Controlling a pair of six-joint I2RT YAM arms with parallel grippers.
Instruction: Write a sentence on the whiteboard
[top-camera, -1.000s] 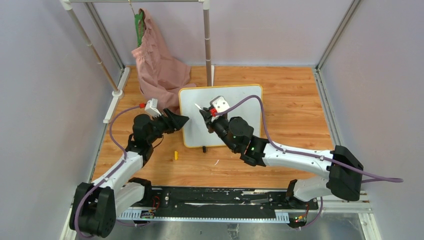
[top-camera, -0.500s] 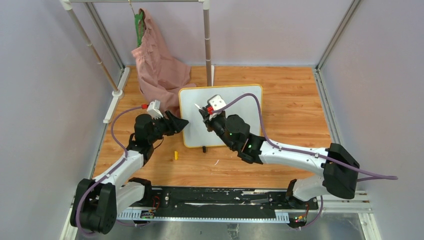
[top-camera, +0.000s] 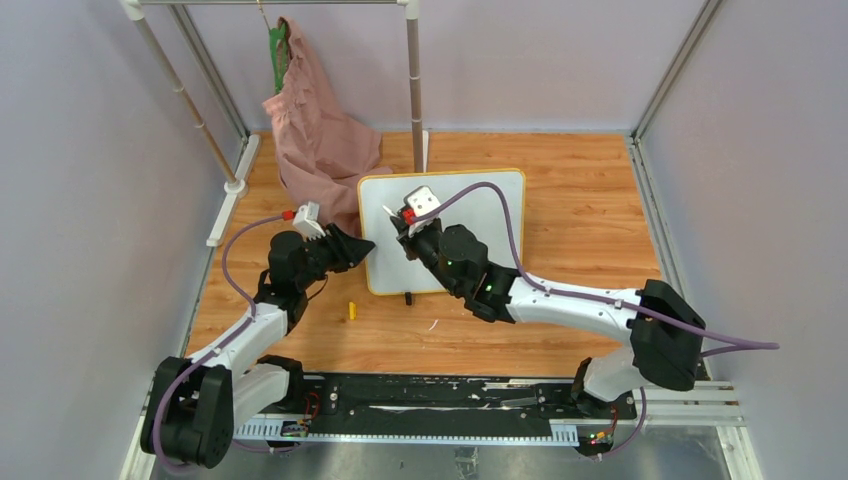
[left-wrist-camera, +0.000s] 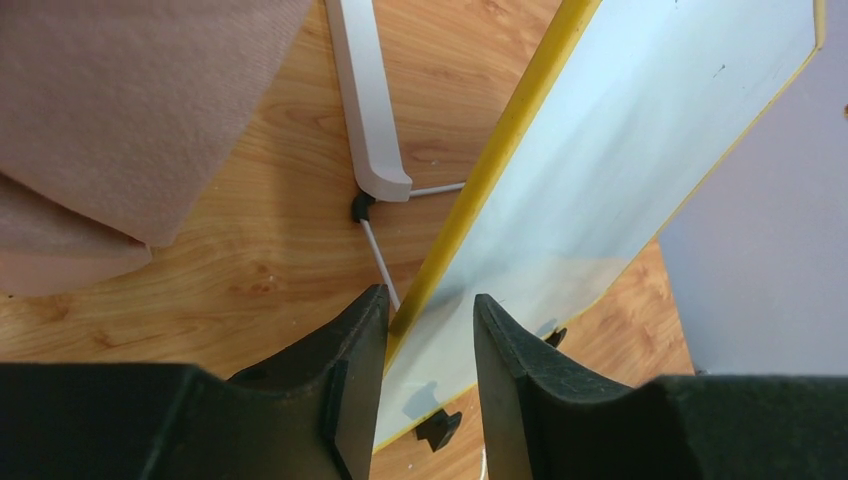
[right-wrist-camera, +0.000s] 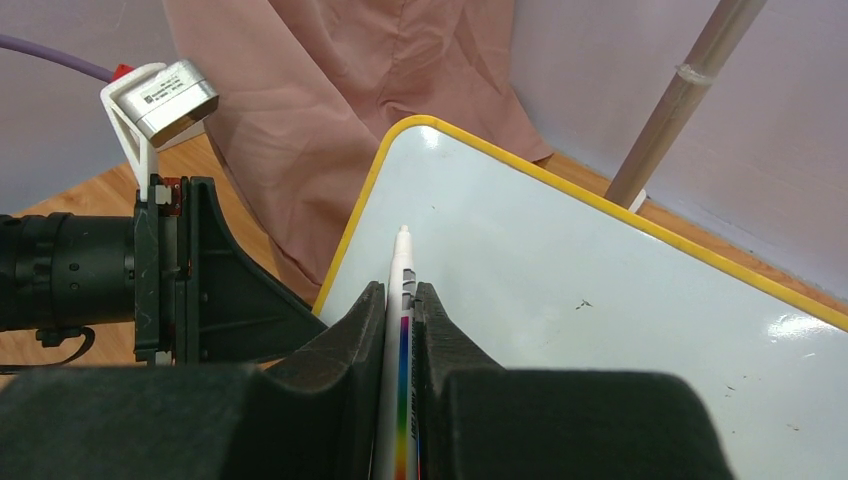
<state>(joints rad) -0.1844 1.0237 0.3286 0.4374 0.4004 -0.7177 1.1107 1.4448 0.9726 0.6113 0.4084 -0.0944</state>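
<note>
The whiteboard (top-camera: 480, 215) stands tilted on the wooden table, white with a yellow frame. Its face (right-wrist-camera: 560, 290) shows only a few tiny specks; the sentence is out of view. My left gripper (top-camera: 372, 243) is at the board's left edge. In the left wrist view its jaws (left-wrist-camera: 430, 298) straddle the yellow frame of the whiteboard (left-wrist-camera: 620, 150), partly open, the left finger close against the frame. My right gripper (top-camera: 400, 225) (right-wrist-camera: 400, 285) is shut on a white marker (right-wrist-camera: 402, 260) with a rainbow stripe. The marker's tip hangs over the board's upper left part.
A pink cloth (top-camera: 315, 130) hangs from a white rack behind the board, and the rack's post (top-camera: 415, 80) stands just beyond the board's top edge. A small yellow cap (top-camera: 352, 310) lies on the table below the left gripper. The board's black foot (top-camera: 408, 298) sticks out in front.
The left jaws have narrowed around the board's left edge. The right arm has carried the marker a little to the left.
</note>
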